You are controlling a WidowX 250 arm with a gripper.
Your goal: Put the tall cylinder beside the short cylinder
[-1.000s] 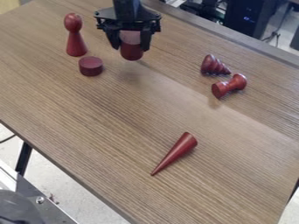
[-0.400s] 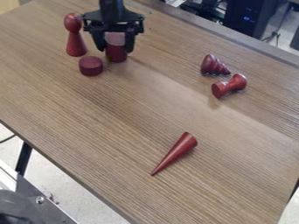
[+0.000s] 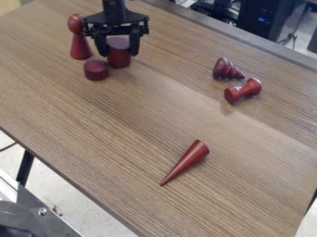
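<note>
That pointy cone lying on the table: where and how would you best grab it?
Probably by the thicker half of the cone, coming straight down and squeezing across its width: it lies on its side, and its tip narrows to a point.

Five spare red shapes on a wood-grain bench (image 3: 148, 120)
A round-headed piece (image 3: 79, 49) stands upright beside a flat disc towards the upper left edge; a ridged cone (image 3: 226, 70) and a knobbed piece (image 3: 242, 90) lie just beside each other nearer the upper right edge; a long smooth cone (image 3: 188, 159) lies with its tip towards the lower left edge.
</note>
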